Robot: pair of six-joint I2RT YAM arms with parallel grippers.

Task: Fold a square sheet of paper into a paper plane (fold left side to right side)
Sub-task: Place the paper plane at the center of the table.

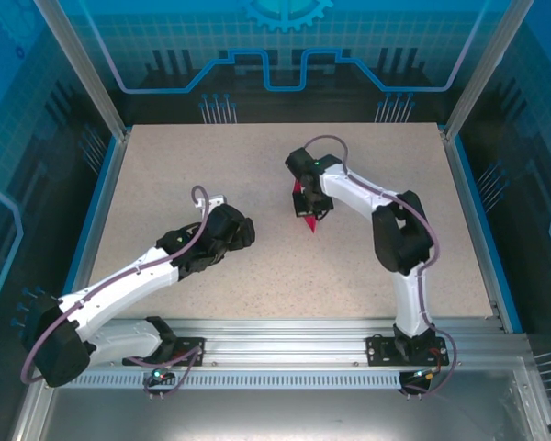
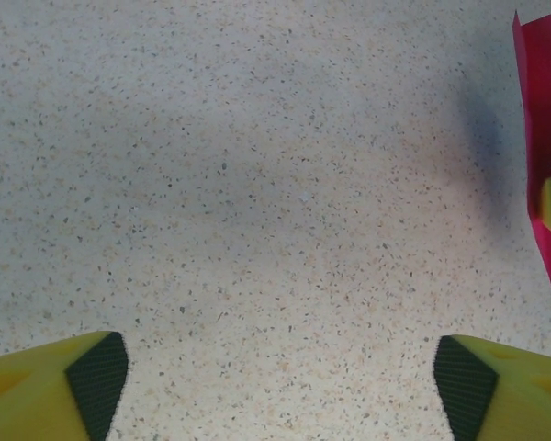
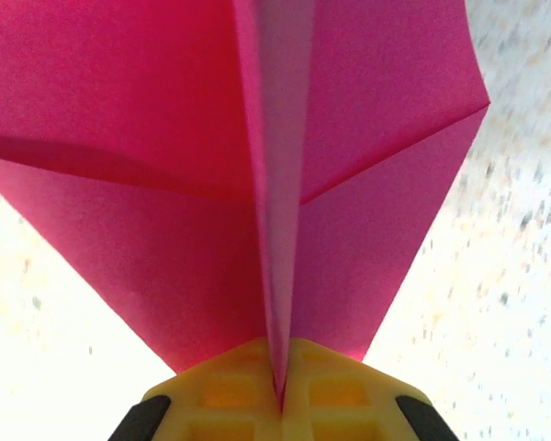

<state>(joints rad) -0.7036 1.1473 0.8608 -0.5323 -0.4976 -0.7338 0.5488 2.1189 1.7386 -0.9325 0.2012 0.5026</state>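
The magenta-pink paper plane (image 1: pixel 306 213), a narrow folded dart, hangs in the middle of the table with its point toward the near edge. My right gripper (image 1: pixel 309 204) is shut on it. In the right wrist view the plane's (image 3: pixel 257 184) centre fold runs down into the shut yellow jaws of the right gripper (image 3: pixel 280 400), with the wings spread to either side. My left gripper (image 1: pixel 237 230) rests left of the plane, apart from it. It (image 2: pixel 280 386) stands open over bare table, and the paper plane (image 2: pixel 544 138) shows at the right edge of the left wrist view.
The speckled beige tabletop (image 1: pixel 165 184) has a blue rim and clear walls on three sides. An aluminium rail (image 1: pixel 285 335) with both arm bases runs along the near edge. Free room lies at the back and left.
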